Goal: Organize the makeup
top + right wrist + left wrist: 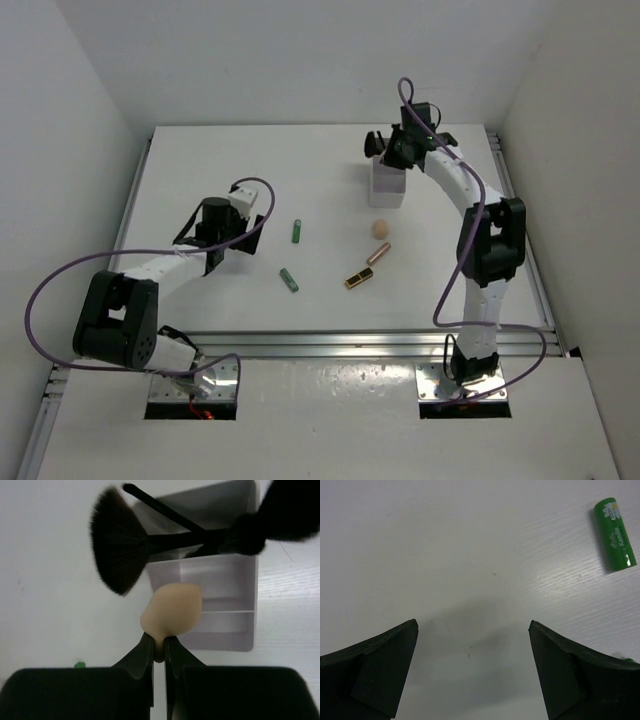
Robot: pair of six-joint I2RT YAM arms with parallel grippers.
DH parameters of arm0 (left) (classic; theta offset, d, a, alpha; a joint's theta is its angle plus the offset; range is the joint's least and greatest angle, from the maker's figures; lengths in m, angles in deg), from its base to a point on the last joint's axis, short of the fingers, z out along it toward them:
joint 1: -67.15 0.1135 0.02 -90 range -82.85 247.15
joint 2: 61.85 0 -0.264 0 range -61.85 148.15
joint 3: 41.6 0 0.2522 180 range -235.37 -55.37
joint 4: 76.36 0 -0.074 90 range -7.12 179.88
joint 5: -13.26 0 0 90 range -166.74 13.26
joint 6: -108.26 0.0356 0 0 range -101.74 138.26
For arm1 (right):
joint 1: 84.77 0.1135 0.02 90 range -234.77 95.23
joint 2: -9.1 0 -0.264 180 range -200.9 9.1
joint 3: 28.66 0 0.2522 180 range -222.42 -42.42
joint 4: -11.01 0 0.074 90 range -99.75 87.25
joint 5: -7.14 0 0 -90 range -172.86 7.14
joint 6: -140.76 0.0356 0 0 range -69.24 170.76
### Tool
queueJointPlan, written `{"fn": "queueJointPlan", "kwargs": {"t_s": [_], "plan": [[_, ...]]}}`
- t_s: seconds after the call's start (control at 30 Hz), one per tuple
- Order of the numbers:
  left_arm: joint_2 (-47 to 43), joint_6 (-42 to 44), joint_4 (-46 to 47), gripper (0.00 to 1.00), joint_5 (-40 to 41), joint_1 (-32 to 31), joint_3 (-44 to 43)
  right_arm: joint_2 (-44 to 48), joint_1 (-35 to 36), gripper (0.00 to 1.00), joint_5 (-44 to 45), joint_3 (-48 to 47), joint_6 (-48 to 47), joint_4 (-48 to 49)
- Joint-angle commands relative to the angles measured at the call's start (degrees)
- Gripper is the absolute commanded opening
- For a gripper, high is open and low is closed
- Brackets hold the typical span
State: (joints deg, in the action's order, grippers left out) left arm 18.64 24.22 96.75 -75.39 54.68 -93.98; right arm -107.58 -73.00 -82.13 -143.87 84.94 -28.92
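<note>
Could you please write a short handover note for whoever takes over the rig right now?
Left claw: open, empty, low over the bare table.
Right claw: shut on a peach sponge, held above the white box.
Done: black brushes are in the box.
Left: release the held sponge into a compartment. Then collect the second sponge, rose-gold tube, gold-black lipstick, one green tube and another green tube, all loose on the table.
</note>
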Motion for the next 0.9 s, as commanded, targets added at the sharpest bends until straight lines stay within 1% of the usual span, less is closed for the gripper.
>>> {"fn": "queueJointPlan", "kwargs": {"t_s": [0.0, 0.07, 0.1, 0.2, 0.33, 0.37, 0.5, 0.57, 0.6, 0.63, 0.67, 0.73, 0.77, 0.87], "plan": [[0.89, -0.16, 0.60, 0.99, -0.55, 1.74, -1.91, 0.58, 0.62, 0.00, 6.01, 1.07, 8.19, 4.46], [0.90, -0.16, 0.60, 0.99, -0.55, 1.75, -1.91, 1.28, 1.50, 0.00, 7.96, 2.65, 9.15, 5.69], [0.90, -0.16, 1.21, 0.99, -0.55, 1.75, -1.91, 1.46, 2.28, 0.00, 11.10, 3.18, 9.24, 6.57], [0.90, -0.68, 1.21, 0.99, -1.78, 1.75, -2.43, 1.99, 2.73, 0.00, 14.73, 6.51, 11.88, 9.20], [0.90, -0.68, 1.21, 0.99, -1.78, 1.75, -2.43, -0.72, 2.91, 0.00, 16.23, 6.35, 15.74, 10.27], [0.90, -0.68, 1.21, 0.99, -1.78, 1.75, -2.43, -1.17, 2.65, 0.00, 16.23, 5.05, 16.36, 10.09], [0.90, -0.68, 1.21, 0.99, -1.26, 1.75, -1.91, -2.93, 1.94, 0.00, 15.79, 5.73, 19.88, 10.87], [0.37, -0.68, 1.21, 0.99, -1.26, 1.75, -1.91, -3.46, 1.85, 0.06, 15.70, 6.09, 18.23, 14.56], [0.37, -0.68, 1.21, 0.99, -1.26, 1.75, -1.30, -3.64, 1.85, 0.08, 15.36, 5.65, 17.60, 14.92], [0.37, -0.68, 1.21, 0.99, -1.26, 1.75, -1.29, -3.99, 2.03, 0.10, 15.18, 4.43, 17.59, 14.40], [0.37, -0.68, 1.21, 0.99, -1.26, 1.75, -1.29, -4.51, 2.03, 0.14, 14.74, 4.16, 18.20, 13.27], [-0.15, -0.68, 1.21, 0.99, -1.26, 1.75, -1.29, -4.69, 1.59, 0.18, 14.30, 4.15, 18.82, 12.99], [-0.16, -0.68, 1.21, 0.99, -1.26, 1.75, -1.29, -4.52, 1.50, 0.24, 14.12, 4.50, 18.74, 13.16], [-0.16, -0.68, 1.21, 0.99, -1.26, 1.75, -0.76, -4.17, 1.59, 0.39, 13.16, 5.56, 18.82, 15.71]]}}
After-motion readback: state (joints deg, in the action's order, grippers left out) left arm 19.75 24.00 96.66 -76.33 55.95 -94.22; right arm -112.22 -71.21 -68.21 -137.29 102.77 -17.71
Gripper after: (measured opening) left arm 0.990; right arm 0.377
